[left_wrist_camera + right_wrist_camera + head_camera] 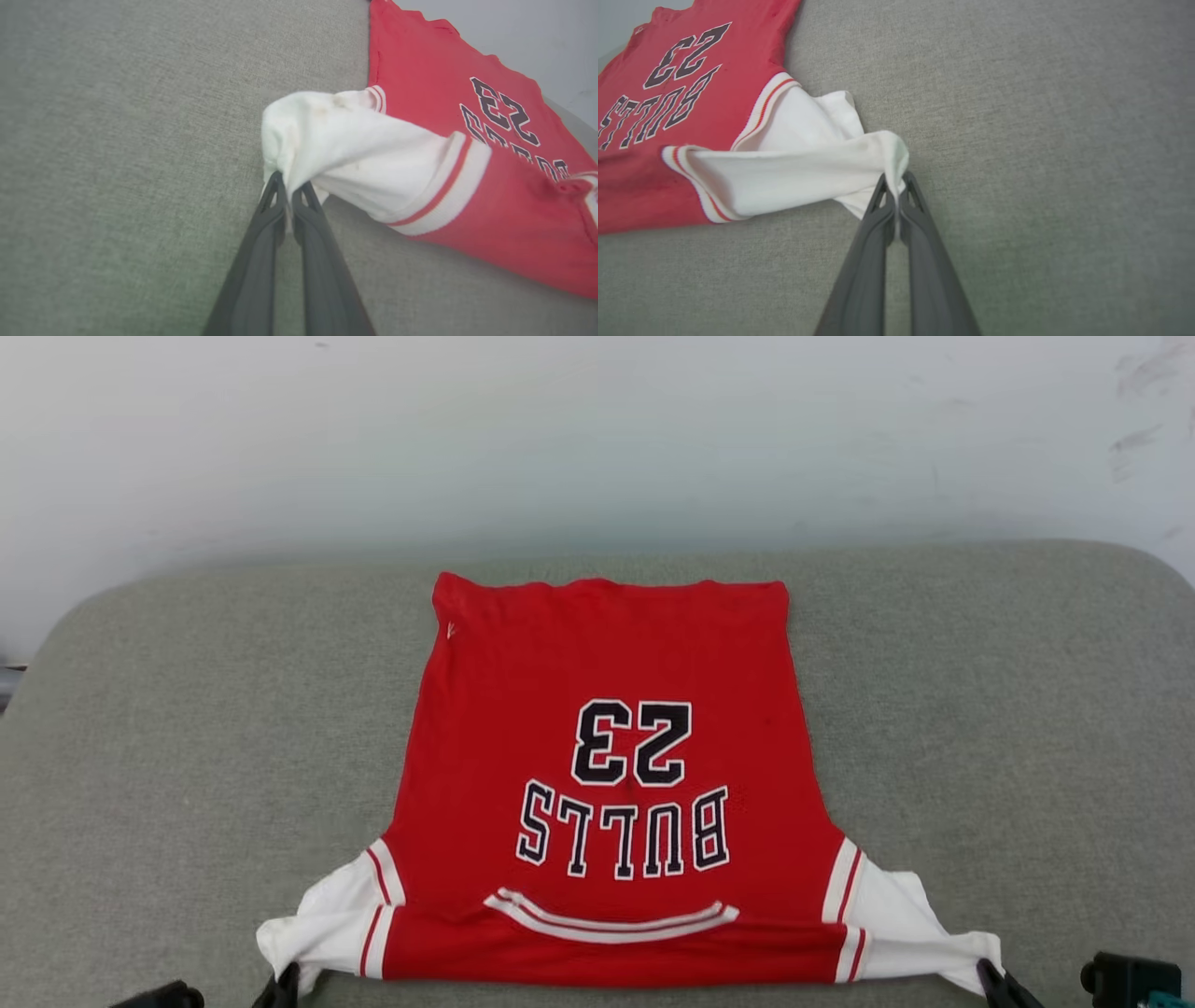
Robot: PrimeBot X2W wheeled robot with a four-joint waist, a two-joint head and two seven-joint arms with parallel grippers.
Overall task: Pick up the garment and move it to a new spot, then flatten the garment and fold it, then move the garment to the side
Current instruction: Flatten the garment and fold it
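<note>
Left pincer: nearest us on the left; fingers pressed together on a white corner of the garment; in the left wrist view the white cloth bunches over the fingertips and drapes off them
Right pincer: nearest us on the right; likewise closed, pinching the opposite white corner; in the right wrist view the cloth gathers into the tips
Near edge: a red band with striped trim runs between the two grips; from the wrist views we read it as raised slightly off the bench; the neck trim lies just beyond it
Garment body: spread flat at the middle of the grey padded bench; letters upside down to us, numerals beyond them; few wrinkles
Far hem: fairly straight, lying short of the bench's back edge; pale wall behind
Step in hand: we judge the flattening mostly done but still under way, with both near corners gripped for it
Next move calls for: opening the right pincer to let go of its corner; then closing it again for a fresh grip
Watch for: thin fabric slipping from a grip, or the body dragging along; uneven travel would skew the cloth
</note>
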